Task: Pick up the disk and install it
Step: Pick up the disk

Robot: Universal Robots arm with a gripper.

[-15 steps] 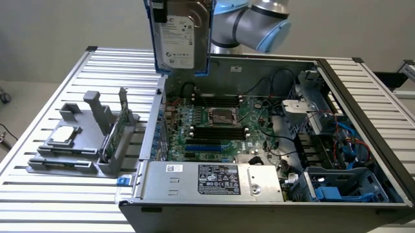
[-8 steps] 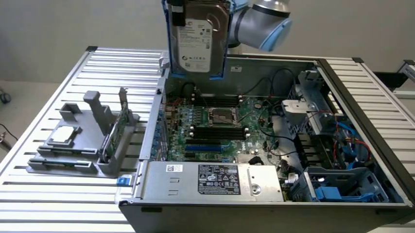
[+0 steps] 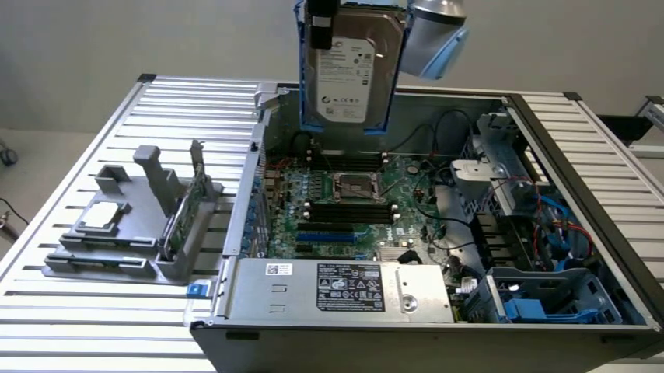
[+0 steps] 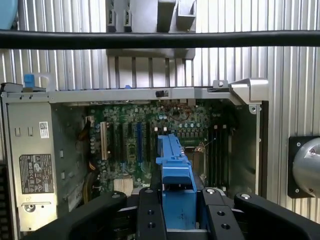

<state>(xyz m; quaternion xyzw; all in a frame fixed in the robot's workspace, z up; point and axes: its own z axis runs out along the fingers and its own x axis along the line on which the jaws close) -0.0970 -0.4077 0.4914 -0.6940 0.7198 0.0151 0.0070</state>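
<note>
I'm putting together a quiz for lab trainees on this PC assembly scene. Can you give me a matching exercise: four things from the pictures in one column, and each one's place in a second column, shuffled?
Things:
1. disk
2. green circuit card
3. power supply
4. silver chip

Places:
A. lying flat on the grey holder
B. standing on edge in the grey holder
C. hanging upright in the claw, above the open case
D. inside the case, by its wall nearest the exterior view

Pairs: 1-C, 2-B, 3-D, 4-A.
</note>
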